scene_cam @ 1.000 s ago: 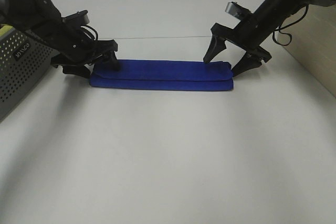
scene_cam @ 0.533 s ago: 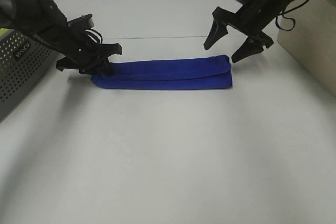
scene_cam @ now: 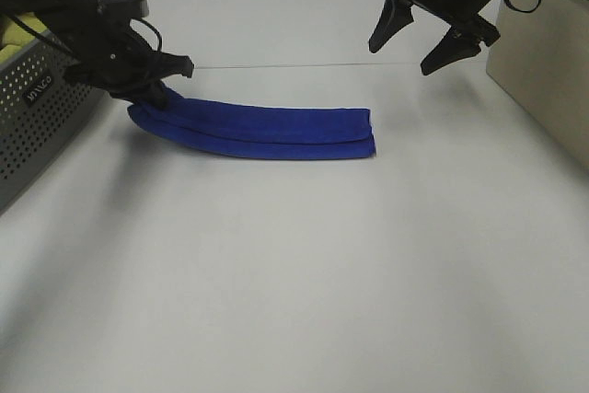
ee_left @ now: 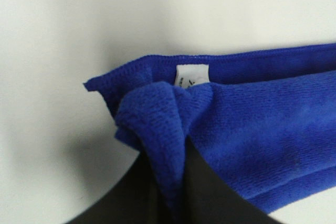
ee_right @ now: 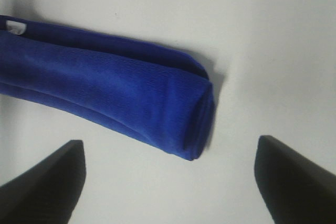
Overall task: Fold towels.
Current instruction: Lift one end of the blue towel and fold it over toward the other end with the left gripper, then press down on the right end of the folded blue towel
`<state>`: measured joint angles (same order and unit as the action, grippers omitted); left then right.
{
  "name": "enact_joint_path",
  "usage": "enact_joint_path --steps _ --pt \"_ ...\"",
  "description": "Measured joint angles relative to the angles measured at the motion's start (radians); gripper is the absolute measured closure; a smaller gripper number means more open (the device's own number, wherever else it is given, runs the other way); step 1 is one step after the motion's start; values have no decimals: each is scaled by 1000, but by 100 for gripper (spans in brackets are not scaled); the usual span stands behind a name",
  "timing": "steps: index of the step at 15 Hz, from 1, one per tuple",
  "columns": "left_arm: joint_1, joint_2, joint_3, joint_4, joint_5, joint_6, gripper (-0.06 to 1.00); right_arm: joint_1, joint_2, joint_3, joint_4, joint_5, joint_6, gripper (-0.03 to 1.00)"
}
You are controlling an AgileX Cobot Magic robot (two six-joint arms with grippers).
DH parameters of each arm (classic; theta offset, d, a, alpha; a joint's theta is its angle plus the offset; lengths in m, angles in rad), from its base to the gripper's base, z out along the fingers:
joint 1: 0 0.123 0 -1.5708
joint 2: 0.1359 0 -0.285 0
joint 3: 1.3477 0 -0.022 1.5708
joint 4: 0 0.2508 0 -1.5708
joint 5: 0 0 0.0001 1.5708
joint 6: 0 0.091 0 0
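Royal-blue plush microfibre towel (scene_cam: pixel 267 131), lying folded on the white table (scene_cam: pixel 294 283), was clenched at its tagged end by my left gripper (scene_cam: pixel 161 97) while the right gripper (scene_cam: pixel 403 57) hung released apart from it, so I judged a one-sided pull could drag the layers askew.

A white tabletop (scene_cam: pixel 294 273) fills the view, a thin seam (scene_cam: pixel 276 66) crossing it toward the far side. At its left edge stands a grey perforated basket (scene_cam: pixel 37 126) with a yellow-green cloth (scene_cam: pixel 18 32) inside. A beige box (scene_cam: pixel 538 71) sits at the right edge.
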<state>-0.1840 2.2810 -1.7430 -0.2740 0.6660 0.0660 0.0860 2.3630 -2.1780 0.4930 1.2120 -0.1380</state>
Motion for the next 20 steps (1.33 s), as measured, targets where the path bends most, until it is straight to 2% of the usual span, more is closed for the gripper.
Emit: enact_joint_path --steps 1,3,4,8,10,12,13,14,17,18,20 --pt "0 -39 0 34 24 -27 89 0 -2 0 -4 0 7 15" --pt "0 -119 0 35 58 -45 89 0 -4 0 -4 0 24 15" --pt "-1 -150 0 5 69 -45 89 0 -4 0 -7 0 29 15" --pt "-54 -178 -2 -246 101 -48 89 0 -7 0 9 1 40 15" --pt "-119 -150 -21 -301 59 -54 89 0 -19 0 11 1 40 15" --pt "-189 -78 -62 -314 -38 -132 87 0 -35 0 11 1 40 15" --pt "-204 -45 -83 -314 -52 -145 85 0 -37 0 11 1 40 15" --pt "-210 -30 -94 -314 -56 -149 78 0 -37 0 11 1 40 15" --pt "-234 18 -136 -368 -69 -153 46 0 -37 0 12 1 40 15" --pt "-237 20 -142 -409 -82 -152 41 0 -37 0 16 1 40 15" --pt "-237 20 -156 -463 -90 -111 38 0 -37 0 40 1 40 15"
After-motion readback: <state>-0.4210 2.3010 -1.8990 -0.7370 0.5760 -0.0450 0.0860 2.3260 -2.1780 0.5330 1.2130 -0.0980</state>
